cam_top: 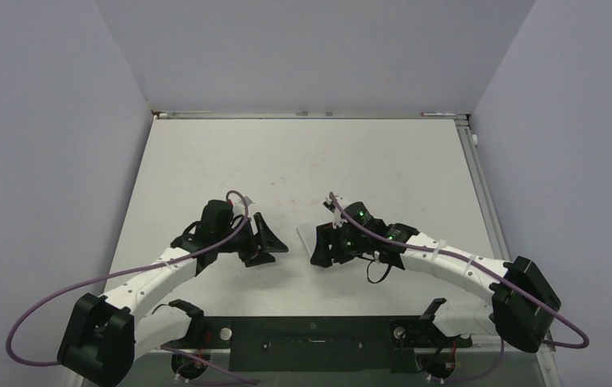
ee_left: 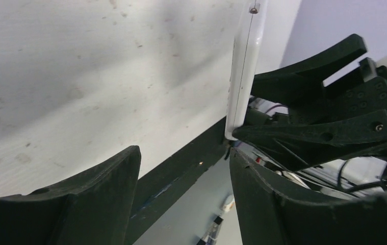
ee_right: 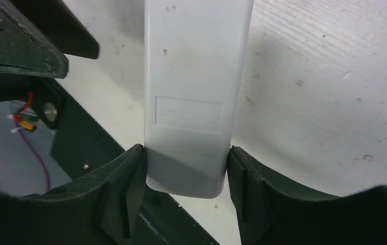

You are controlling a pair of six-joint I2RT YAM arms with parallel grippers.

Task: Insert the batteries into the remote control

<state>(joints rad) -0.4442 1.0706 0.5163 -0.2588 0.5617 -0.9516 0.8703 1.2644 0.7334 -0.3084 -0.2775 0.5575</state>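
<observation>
– Two black fingers [ee_right: 125, 189] of the right gripper [ee_right: 185, 159] fill the bottom of the right wrist view. What are they doing?
– They squeeze the remote control [ee_right: 196, 76] by its near end, one finger on each long side. Both fingers touch it.
– Which side of it can you see?
– The plain white back. It has a small box shape [ee_right: 188, 115] marked on it, just past the fingers.
– And the left gripper [ee_left: 183, 158]?
– Its two fingers stand apart with only air between them. It holds nothing.
– Is it near the remote control?
– Yes, very near. In the left wrist view the remote control shows as a thin white strip, seen from its edge, and its end sits just above the tip of one left finger. I cannot tell if they touch.
– Where is all this?
– Over the white table [cam_top: 383, 153], a bit toward the near side. From above the two grippers face each other with a small gap between.
– Does the remote control rest on the table?
– I cannot tell. A dark plate [cam_top: 310, 343] lies at the near edge, between the two arm bases
</observation>
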